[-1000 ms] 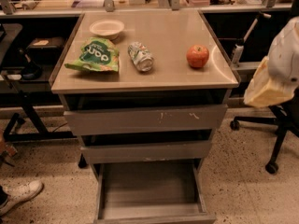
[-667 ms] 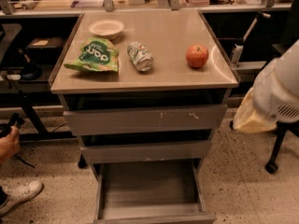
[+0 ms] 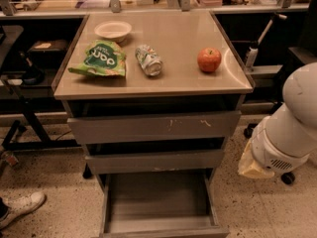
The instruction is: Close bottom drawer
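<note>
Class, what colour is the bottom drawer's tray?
The bottom drawer is grey, camera view. The pincer shows at the end of the white arm, at right.

A: What sits on the worktop [image 3: 173, 33]?
B: Four things. A white bowl [image 3: 113, 30] at the back left, a green snack bag [image 3: 100, 59] just in front of it, a can [image 3: 149, 60] lying on its side near the middle, beside the bag, and a red apple [image 3: 209, 59] well apart to the right.
A: And below?
B: The widest drawer front [image 3: 153, 127], marked with white scratches, and a narrower middle drawer front [image 3: 154, 161] under it.
A: And round about?
B: Speckled floor [image 3: 54, 177], a white sneaker [image 3: 20, 207] at the lower left, a cluttered bench [image 3: 64, 1] behind.
</note>
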Controlling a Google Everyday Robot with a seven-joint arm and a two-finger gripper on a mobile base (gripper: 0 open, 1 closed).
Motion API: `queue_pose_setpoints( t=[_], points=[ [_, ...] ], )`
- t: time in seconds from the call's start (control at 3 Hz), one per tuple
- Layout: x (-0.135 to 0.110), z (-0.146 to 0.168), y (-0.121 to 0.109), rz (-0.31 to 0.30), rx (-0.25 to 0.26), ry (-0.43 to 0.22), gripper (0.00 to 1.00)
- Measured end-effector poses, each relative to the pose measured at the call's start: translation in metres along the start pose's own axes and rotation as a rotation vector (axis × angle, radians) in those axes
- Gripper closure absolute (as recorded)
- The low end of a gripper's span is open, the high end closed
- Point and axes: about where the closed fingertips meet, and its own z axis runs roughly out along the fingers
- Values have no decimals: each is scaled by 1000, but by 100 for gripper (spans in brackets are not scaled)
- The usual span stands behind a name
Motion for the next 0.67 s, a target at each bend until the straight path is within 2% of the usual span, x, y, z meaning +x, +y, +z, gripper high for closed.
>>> queue_pose_setpoints(
  t=[0.33, 0.67],
  points=[
    [0, 0, 0, 0, 0, 0, 100],
    [3, 26, 12, 3, -39, -33, 100]
  ],
)
